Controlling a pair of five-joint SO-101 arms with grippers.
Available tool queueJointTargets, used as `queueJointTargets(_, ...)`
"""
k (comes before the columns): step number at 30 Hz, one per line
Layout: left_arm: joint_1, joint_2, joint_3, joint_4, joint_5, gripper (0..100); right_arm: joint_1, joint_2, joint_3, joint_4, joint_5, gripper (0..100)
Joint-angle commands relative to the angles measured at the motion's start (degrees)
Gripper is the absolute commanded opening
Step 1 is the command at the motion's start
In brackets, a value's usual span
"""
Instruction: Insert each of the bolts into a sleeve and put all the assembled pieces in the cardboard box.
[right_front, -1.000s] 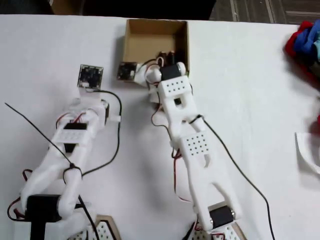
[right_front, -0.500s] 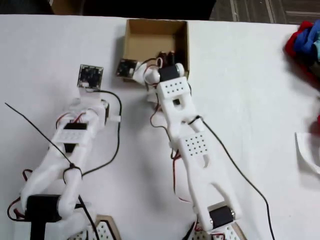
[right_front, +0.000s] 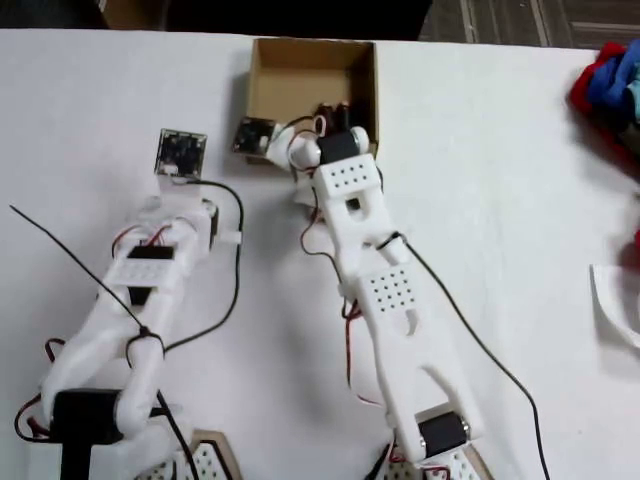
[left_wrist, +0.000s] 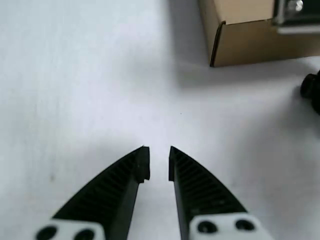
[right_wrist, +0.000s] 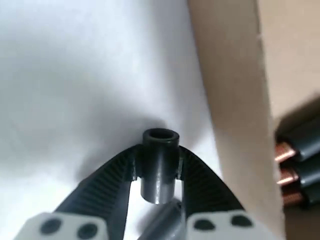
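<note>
While the right gripper (right_wrist: 159, 161) is holding a sleeve (right_wrist: 160, 139) beside the cardboard box (right_front: 300, 85), the job is looking partly done.
High view: the right arm (right_front: 385, 285) is standing at the box's near edge, and the left arm (right_front: 150, 265) is sitting near-left. Left wrist view: the left gripper (left_wrist: 159, 162) is gaping a little, holding nothing. Right wrist view: fingers (right_wrist: 107, 185) are squeezing the sleeve outside the box wall. Copper-tipped pieces (right_wrist: 300, 165) are lying inside, so this one is waiting to go in.
</note>
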Motion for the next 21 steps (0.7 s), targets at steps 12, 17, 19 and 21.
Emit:
queueJointTargets(12, 0.09, -0.44, -0.22, -0.79, 0.26, 9, -5.32, -14.37, 0.62, 7.69, -27.96, 2.0)
queueJointTargets(17, 0.0, -0.44, -0.22, -0.88, 0.35, 9, -5.05, -15.08, 0.62, 7.78, -32.53, 2.0)
queueJointTargets(19, -0.26, -0.44, -0.22, -0.88, 0.44, 9, -5.49, -14.73, 0.7, 7.78, -32.79, 2.0)
queueJointTargets(21, -2.2, -0.44, -0.31, -1.05, 0.79, 9, -6.46, -14.73, 2.02, 7.78, -32.79, 2.0)
